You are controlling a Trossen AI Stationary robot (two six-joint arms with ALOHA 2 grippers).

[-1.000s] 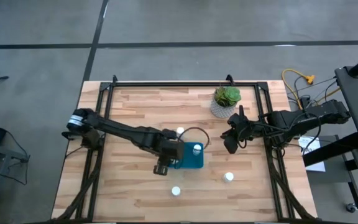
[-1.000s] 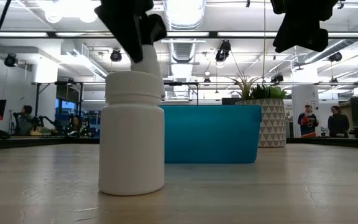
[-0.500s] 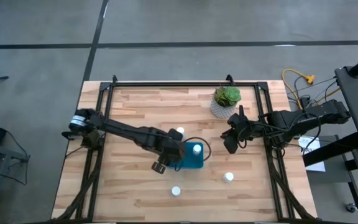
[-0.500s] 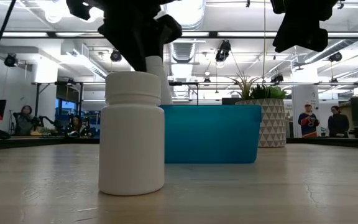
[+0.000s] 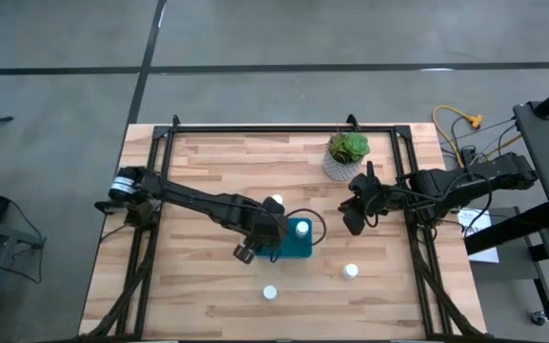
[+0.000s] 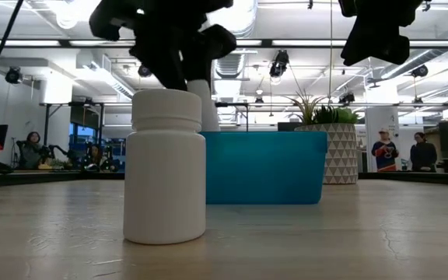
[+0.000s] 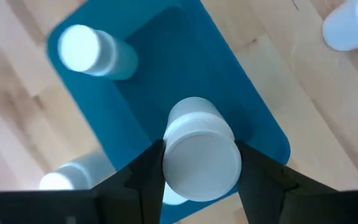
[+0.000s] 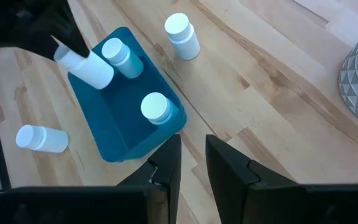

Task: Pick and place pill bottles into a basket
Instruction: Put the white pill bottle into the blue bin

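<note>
Left end effector point(image 7: 199, 168) clamps a pill bottle point(image 7: 201, 155) above the teal basket point(image 7: 229, 93), tilted over its open interior. Two bottles point(image 8: 155, 107) stand inside the basket. Right end effector point(image 8: 191, 163) hangs near the plant pot point(image 5: 341, 164), fingers narrowly parted, holding nothing.

Two bottles point(image 8: 123, 57) point(image 8: 156, 109) stand inside the basket point(image 8: 107, 121), leaving its middle floor open. The plant pot point(image 5: 342, 164) blocks the table's 1 o'clock area.

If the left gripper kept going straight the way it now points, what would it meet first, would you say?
Most likely the floor of the basket: the left gripper, shut on a pill bottle, points down into its open middle, though depth is hard to judge.
</note>
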